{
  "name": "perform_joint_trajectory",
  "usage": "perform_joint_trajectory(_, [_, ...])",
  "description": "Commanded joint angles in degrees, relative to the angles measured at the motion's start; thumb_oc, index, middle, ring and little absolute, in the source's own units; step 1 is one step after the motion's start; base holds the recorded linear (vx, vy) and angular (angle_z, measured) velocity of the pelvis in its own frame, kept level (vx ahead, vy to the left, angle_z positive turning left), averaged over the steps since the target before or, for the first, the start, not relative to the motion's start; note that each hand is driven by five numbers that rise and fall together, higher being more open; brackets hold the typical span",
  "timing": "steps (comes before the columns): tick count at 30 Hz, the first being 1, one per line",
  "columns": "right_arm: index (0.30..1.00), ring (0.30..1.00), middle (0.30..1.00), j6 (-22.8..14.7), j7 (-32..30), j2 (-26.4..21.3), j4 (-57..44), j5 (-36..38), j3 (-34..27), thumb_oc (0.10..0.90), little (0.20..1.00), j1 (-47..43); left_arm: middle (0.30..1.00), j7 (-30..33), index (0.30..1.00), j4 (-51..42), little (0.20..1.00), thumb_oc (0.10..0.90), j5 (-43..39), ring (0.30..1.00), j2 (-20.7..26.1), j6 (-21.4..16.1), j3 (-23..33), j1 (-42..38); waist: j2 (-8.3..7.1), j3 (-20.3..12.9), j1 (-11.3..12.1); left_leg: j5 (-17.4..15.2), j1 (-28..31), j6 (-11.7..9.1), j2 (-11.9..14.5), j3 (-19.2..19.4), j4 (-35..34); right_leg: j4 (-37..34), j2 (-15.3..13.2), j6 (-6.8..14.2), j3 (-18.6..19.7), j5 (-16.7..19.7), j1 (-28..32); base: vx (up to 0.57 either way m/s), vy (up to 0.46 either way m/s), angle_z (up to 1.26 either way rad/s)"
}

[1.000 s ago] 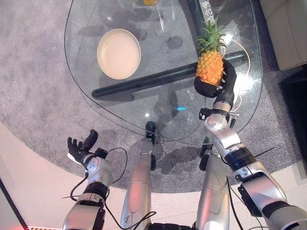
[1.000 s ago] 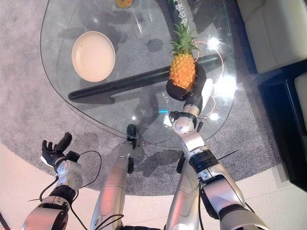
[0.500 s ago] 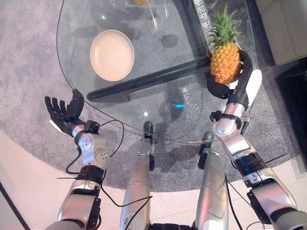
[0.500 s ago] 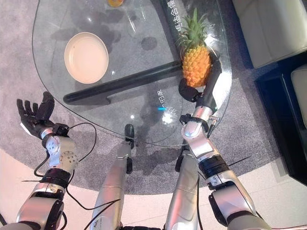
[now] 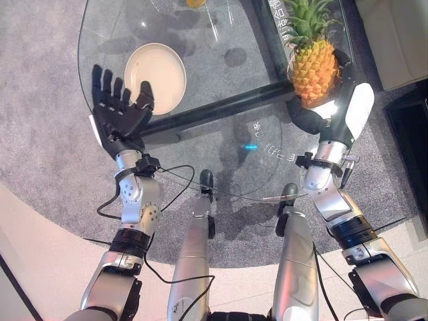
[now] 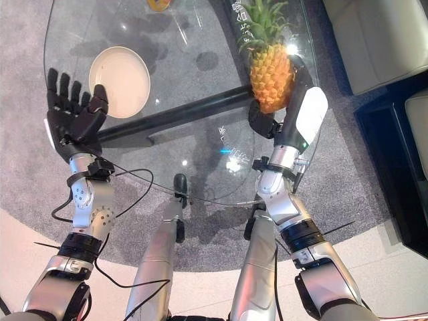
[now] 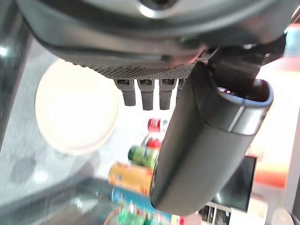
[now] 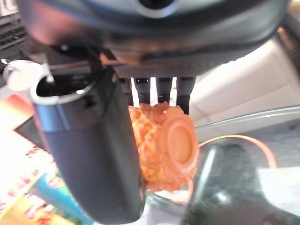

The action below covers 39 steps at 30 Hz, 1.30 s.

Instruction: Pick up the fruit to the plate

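Note:
An orange pineapple (image 5: 313,67) with a green leafy crown stands upright above the right part of the glass table (image 5: 221,147), and my right hand (image 5: 309,119) is curled round its lower part; its underside (image 8: 171,150) faces the right wrist camera past the thumb. A round cream plate (image 5: 156,75) lies on the table's left part. Raised over the table's left edge just in front of the plate, my left hand (image 5: 117,114) has its fingers spread straight and holds nothing. The plate (image 7: 75,110) lies beyond that hand's fingers in the left wrist view.
An orange thing (image 6: 158,4) sits at the table's far edge. A dark bar (image 5: 221,107) of the table's frame runs under the glass. Grey carpet (image 5: 47,134) surrounds the table, with a pale sofa (image 6: 374,40) at the right. Several cans (image 7: 136,173) stand past the plate.
My left hand has risen from beside the table to over its left edge, by the plate. The right hand has lifted the pineapple further. The camera has shifted too.

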Motion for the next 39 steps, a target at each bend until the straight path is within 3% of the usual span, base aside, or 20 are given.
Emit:
perform_joint_trajectory(1, [0.3,0.3,0.3,-8.38,0.0,-2.21,-11.29,-7.69,-2.81,0.1,0.2,-4.56,0.9,-4.99,0.9,-6.18,0.9,0.8,0.8,0.9,3.15,-1.53,-0.15,-5.64,1.41,-1.15,-0.65,-5.87,2.26,2.42,0.07,1.44,4.44,-8.42,0.39,-0.88,-1.76,6.99,3.07,0.0,0.0,0.0])
perform_joint_trajectory(11, [0.3,0.3,0.3,-10.31,3.69,-0.53,-13.45,-9.92,-0.22,0.1,0.2,-6.98,0.9,-12.65,0.9,-7.86,0.9,0.8,-6.68,0.9,0.44,5.22,-4.72,-8.82,0.48,-1.15,-1.19,-5.97,2.8,2.5,-0.04,1.57,4.19,-9.63,0.61,-0.45,-1.87,7.59,4.08,0.0,0.0,0.0])
perform_joint_trajectory(25, [0.3,0.3,0.3,-10.17,9.42,-0.05,-15.14,-11.57,4.27,0.1,0.2,-9.85,0.9,-16.16,0.9,-9.04,0.9,0.8,-14.76,0.9,-2.44,11.22,-7.71,-11.23,0.03,-1.15,-1.32,-5.83,2.71,2.46,-0.12,1.75,3.72,-11.06,0.26,-0.09,-2.35,8.23,4.51,0.0,-0.002,0.0])
perform_joint_trajectory(39, [0.3,0.3,0.3,-9.25,14.16,1.6,-16.41,-10.68,7.91,0.1,0.2,-11.02,0.9,-19.1,0.9,-10.64,0.9,0.8,-22.68,0.9,-6.05,11.9,-8.04,-11.67,-0.29,-1.15,-1.17,-5.77,2.71,2.34,-0.36,1.62,3.3,-11.97,0.11,-0.08,-2.68,8.47,4.82,0.0,0.0,0.0])
